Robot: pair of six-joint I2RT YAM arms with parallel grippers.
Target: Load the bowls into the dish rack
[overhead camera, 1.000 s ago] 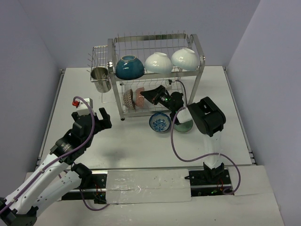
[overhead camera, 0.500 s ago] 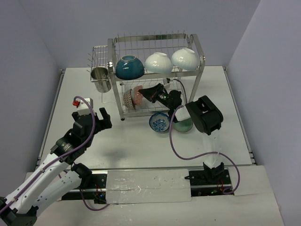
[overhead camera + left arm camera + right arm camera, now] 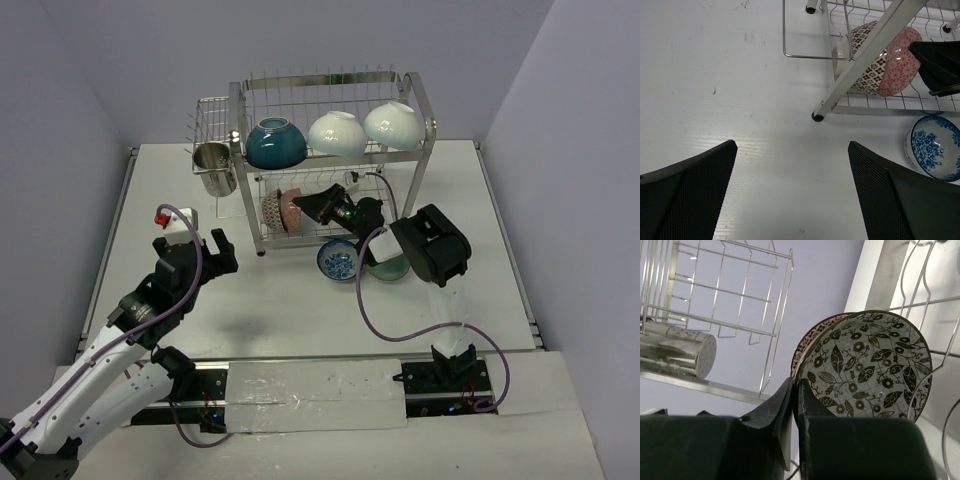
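The steel dish rack [image 3: 243, 150] holds a teal bowl [image 3: 275, 143] and two white bowls [image 3: 337, 133] [image 3: 392, 124] on its upper tier. On the lower tier a brown-patterned bowl [image 3: 272, 210] stands on edge. My right gripper [image 3: 308, 207] is shut on the rim of a red bowl [image 3: 292, 208] pressed beside it. The right wrist view shows that bowl's leaf-patterned inside [image 3: 865, 365] in the gripper [image 3: 796, 390]. A blue-white bowl [image 3: 339, 260] and a pale green bowl [image 3: 390, 268] lie on the table. My left gripper [image 3: 205, 255] is open and empty, left of the rack.
A shiny steel cup [image 3: 214, 168] sits in the rack's side basket. The left wrist view shows the rack's front leg [image 3: 865, 55], both lower bowls [image 3: 900, 65], the blue-white bowl [image 3: 935, 150] and bare table beneath my open fingers [image 3: 890, 190].
My right gripper has carried the red bowl slightly leftward in the lower tier, up against the brown-patterned bowl. The left arm has not moved.
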